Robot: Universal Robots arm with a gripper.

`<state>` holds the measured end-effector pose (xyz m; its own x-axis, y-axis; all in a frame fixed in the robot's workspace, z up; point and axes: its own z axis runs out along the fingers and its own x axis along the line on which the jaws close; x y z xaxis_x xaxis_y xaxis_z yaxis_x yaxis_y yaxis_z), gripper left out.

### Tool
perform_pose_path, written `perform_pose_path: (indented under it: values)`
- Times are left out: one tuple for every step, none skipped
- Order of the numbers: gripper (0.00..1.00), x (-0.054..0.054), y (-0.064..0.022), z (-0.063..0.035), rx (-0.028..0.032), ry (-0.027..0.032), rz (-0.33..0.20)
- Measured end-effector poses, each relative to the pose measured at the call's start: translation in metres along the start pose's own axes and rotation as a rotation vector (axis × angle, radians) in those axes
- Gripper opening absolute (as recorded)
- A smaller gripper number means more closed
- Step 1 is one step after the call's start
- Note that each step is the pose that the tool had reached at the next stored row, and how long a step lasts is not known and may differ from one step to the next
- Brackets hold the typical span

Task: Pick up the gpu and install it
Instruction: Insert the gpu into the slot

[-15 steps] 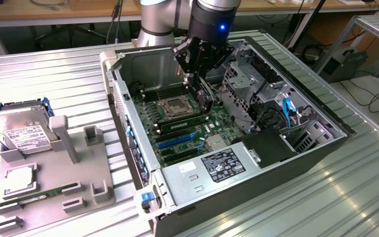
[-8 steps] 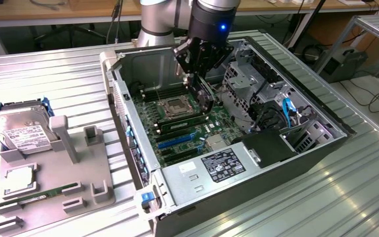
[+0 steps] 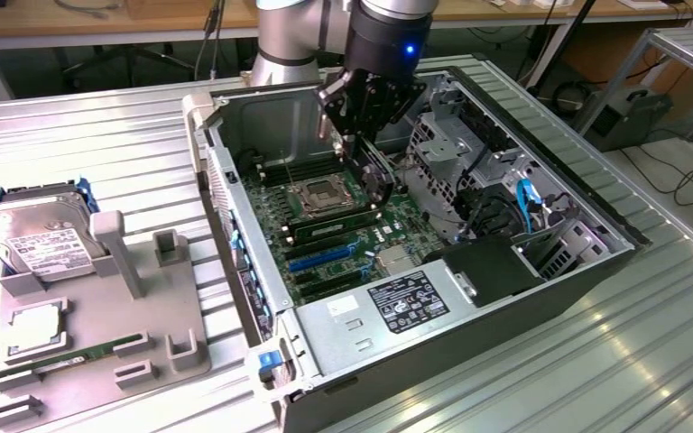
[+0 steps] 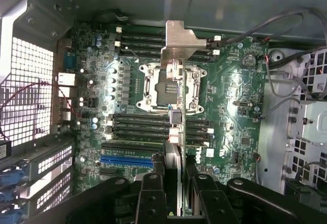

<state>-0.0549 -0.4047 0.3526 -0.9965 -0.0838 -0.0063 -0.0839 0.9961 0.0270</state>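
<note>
Gripper [image 3: 364, 135] grips the gpu [image 3: 378, 180] edge-on; I see it hanging inside the open case [image 3: 263, 108], over the socket [image 4: 153, 86] mid-motherboard [image 4: 235, 106], not touching.

Ribbed metal table [image 3: 106, 135], wooden desk [image 3: 10, 18] behind

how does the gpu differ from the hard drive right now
Pose: the gpu hangs on edge in the end effector above the motherboard; the hard drive rests on the gray holder.
Place: the gpu is inside the open case, the hard drive outside it.
Look: the gpu is dark with a silver bracket; the hard drive is silver in a blue frame.
Neither is installed.
</note>
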Motion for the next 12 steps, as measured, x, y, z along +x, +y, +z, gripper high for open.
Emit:
perform_pose_path:
  values:
    - [0.26,0.0,0.0,0.0,0.0,0.0002,-0.008]
    - [0.26,0.0,0.0,0.0,-0.0001,0.0004,-0.014]
    - [0.26,0.0,0.0,0.0,-0.0001,0.0006,-0.021]
    - [0.26,0.0,0.0,0.0,-0.0001,0.0007,-0.025]
    - [0.26,0.0,0.0,0.0,-0.0002,0.0008,-0.029]
    - [0.26,0.0,0.0,0.0,-0.0002,0.001,-0.035]
    - [0.26,0.0,0.0,0.0,-0.0002,0.0011,-0.04]
    - [0.26,0.0,0.0,0.0,-0.0003,0.0012,-0.046]
    - [0.26,0.0,0.0,0.0,-0.0003,0.0014,-0.051]
    - [0.26,0.0,0.0,0.0,-0.0003,0.0015,-0.054]
    - [0.26,0.0,0.0,0.0,-0.0003,0.0016,-0.059]
    - [0.26,0.0,0.0,0.0,-0.0004,0.0018,-0.064]
